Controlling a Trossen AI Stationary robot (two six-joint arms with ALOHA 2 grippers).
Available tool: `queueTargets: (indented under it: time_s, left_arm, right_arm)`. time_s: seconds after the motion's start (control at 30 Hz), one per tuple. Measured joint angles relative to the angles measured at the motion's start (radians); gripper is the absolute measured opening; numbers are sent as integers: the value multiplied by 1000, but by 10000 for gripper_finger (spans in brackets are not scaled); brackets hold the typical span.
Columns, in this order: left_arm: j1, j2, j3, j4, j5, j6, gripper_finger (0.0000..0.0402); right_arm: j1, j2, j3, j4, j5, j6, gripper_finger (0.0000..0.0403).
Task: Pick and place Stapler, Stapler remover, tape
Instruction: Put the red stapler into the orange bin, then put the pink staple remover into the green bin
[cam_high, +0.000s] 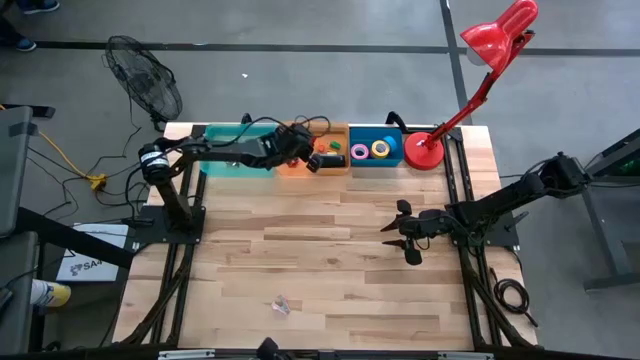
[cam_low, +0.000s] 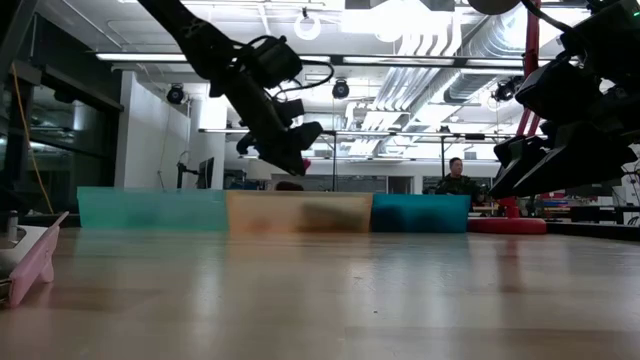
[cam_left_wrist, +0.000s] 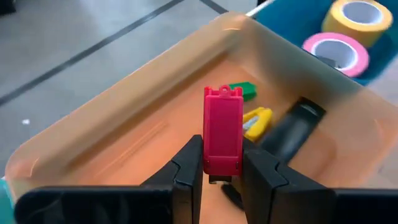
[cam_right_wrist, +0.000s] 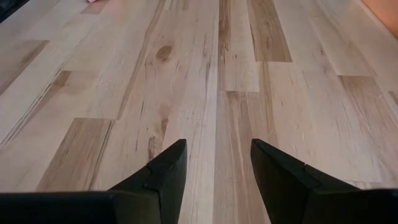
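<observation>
Currently the left end effector (cam_left_wrist: 222, 177) is hanging over the translucent orange plastic bin (cam_left_wrist: 124, 130), its fingers clamped on a small red plastic stapler remover (cam_left_wrist: 222, 138). Inside that bin, a black oblong stapler (cam_left_wrist: 292, 127) is lying beside small yellow (cam_left_wrist: 257, 121) and green (cam_left_wrist: 242, 91) pieces. Pink (cam_left_wrist: 337, 52) and yellow (cam_left_wrist: 362, 18) tape rolls are sitting in the neighbouring blue bin (cam_high: 375, 160). The right end effector (cam_right_wrist: 217, 168) is hovering above the bare wooden worktop (cam_right_wrist: 205, 81), fingers parted and holding nothing.

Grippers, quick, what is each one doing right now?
Left gripper: shut on a red staple remover, over the orange bin.
Right gripper: open, empty.
</observation>
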Motion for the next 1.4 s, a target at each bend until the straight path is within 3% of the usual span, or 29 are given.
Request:
queueTargets:
  time_s: [0.33, 0.47, 0.57, 0.8, 1.27, 1.4]
  left_arm:
    - [97, 20, 0, -57, 93, -43, 68]
    - [98, 21, -1, -118, 87, -159, 68]
    - [98, 20, 0, -120, 140, -226, 68]
    - [95, 20, 0, -149, 193, -260, 69]
    - [95, 20, 0, -150, 198, -264, 164]
    - [95, -8, 0, -151, 319, -167, 181]
  right_arm:
    - [0, 0, 0, 0, 8, -1, 169]
    - [0, 0, 0, 0, 8, -1, 169]
    - [0, 0, 0, 0, 9, -1, 170]
    - [0, 0, 0, 0, 23, 1, 169]
    - [0, 0, 0, -1, 18, 17, 169]
    - [0, 0, 0, -13, 18, 17, 169]
